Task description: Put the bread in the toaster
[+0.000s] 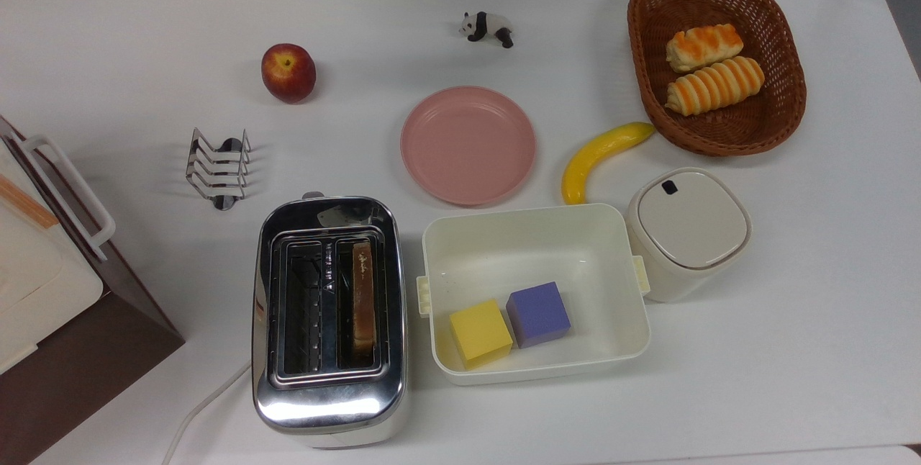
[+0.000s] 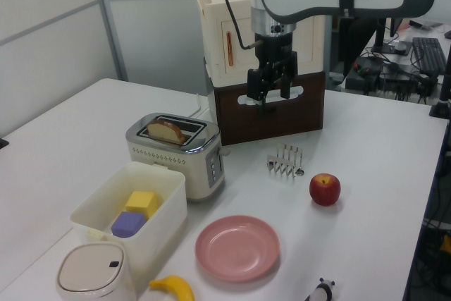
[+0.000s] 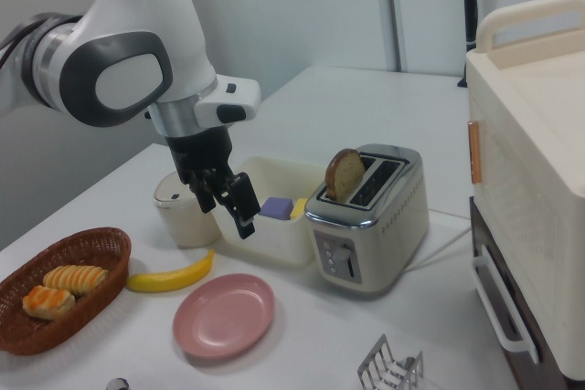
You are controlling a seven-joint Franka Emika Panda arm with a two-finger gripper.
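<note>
- Bread (image 1: pixel 363 296): a slice standing on edge in one of the two slots of the toaster (image 1: pixel 329 407); in the top view it fills the slot nearer the white tub, and in the right view (image 3: pixel 345 173) its rounded top rises above the chrome lid.
- Toaster: chrome, two-slot, set close to the counter (image 1: pixel 791 350) edge that runs along the bottom of the top view; a white cord (image 1: pixel 205 404) trails from it toward that edge.
- Gripper (image 2: pixel 271 96): raised high above the counter, empty, its fingers (image 2: pixel 256 95) spread apart; in the left view it hangs in front of the brown cabinet (image 2: pixel 271 121), well apart from the toaster.
- White tub (image 1: pixel 536 224): just beside the toaster, holding a yellow cube (image 1: pixel 480 332) and a purple cube (image 1: pixel 538 314) that touch each other.
- Lidded white canister (image 1: pixel 687 231): against the tub's far end.
- Pink plate (image 1: pixel 468 145): mid-counter, with a banana (image 1: pixel 601 155) between it and the wicker basket (image 1: pixel 644 65), which holds two striped rolls (image 1: pixel 712 83).
- Wire toast rack (image 1: pixel 218 166), apple (image 1: pixel 288 73) and panda figure (image 1: pixel 487 26): spaced across the counter's far half in the top view.
</note>
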